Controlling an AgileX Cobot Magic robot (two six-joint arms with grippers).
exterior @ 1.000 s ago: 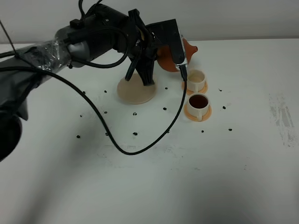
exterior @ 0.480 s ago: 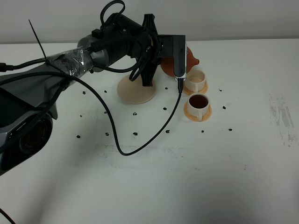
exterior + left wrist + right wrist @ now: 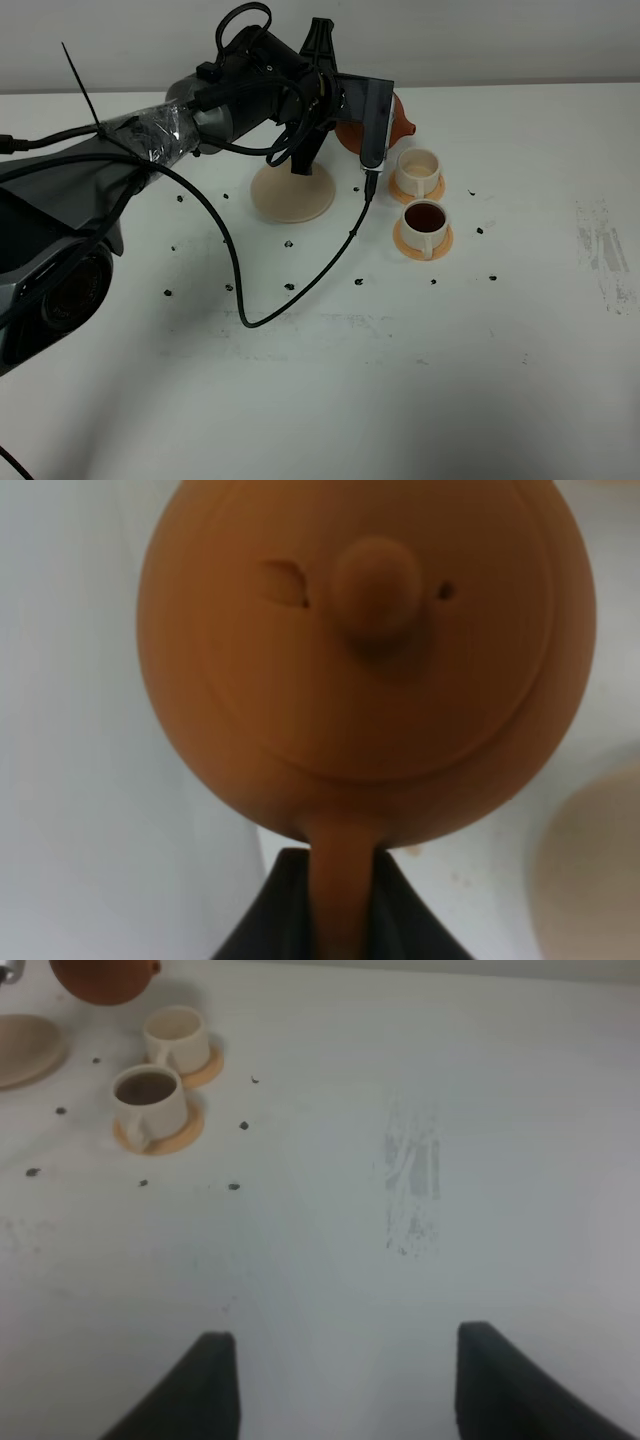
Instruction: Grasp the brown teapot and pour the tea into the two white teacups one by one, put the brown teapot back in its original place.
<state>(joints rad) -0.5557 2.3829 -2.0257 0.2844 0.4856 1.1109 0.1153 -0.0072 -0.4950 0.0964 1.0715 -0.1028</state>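
The left tool (image 3: pixel 340 905), clamped on the handle of the brown teapot (image 3: pixel 365 650), has drawn it back from the teacup (image 3: pixel 419 168) ahead; the right tool (image 3: pixel 340 1390) gapes.

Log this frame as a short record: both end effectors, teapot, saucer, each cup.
left end effector: shut on the teapot's handle
teapot: held, lid up, off the saucer, beside the far cup
saucer: nothing on it
near cup: holds dark tea
far cup: pale inside, no dark tea seen
right end effector: open, holds nothing
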